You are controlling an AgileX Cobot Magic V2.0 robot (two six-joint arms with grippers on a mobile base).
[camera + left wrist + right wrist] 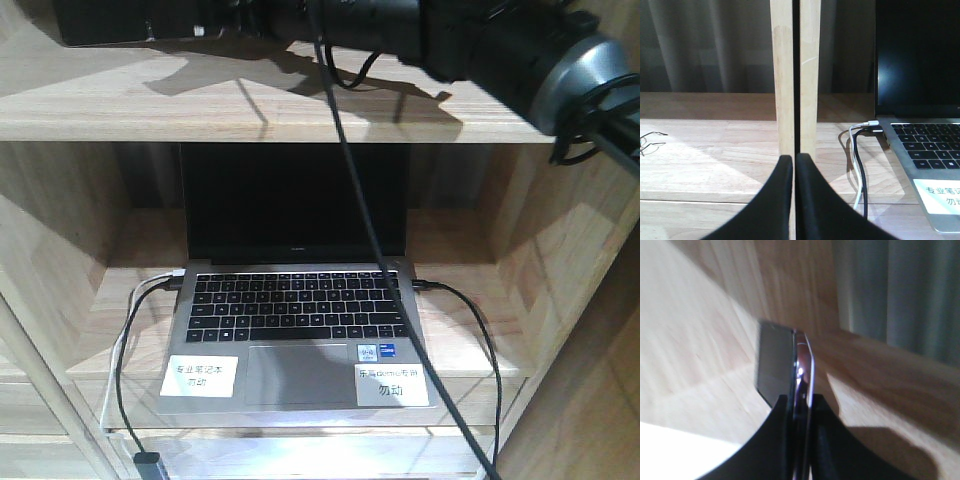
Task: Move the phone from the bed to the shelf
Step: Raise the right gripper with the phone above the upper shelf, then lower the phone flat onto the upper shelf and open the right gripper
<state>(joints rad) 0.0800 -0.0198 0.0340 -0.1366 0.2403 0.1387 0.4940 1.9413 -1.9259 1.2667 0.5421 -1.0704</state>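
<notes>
Between right claw [800,405] fingers: phone [785,365] (edge-on)

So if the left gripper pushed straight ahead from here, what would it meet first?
Most likely the shelf's upright divider: the shut left gripper points right at its edge. How far off it stands is unclear.

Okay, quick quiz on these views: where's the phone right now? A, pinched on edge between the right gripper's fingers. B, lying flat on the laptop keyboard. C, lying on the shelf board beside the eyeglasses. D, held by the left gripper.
A. The right wrist view shows the phone standing edge-on, clamped between the right gripper fingers over the shelf, while the left gripper is shut on nothing.
</notes>
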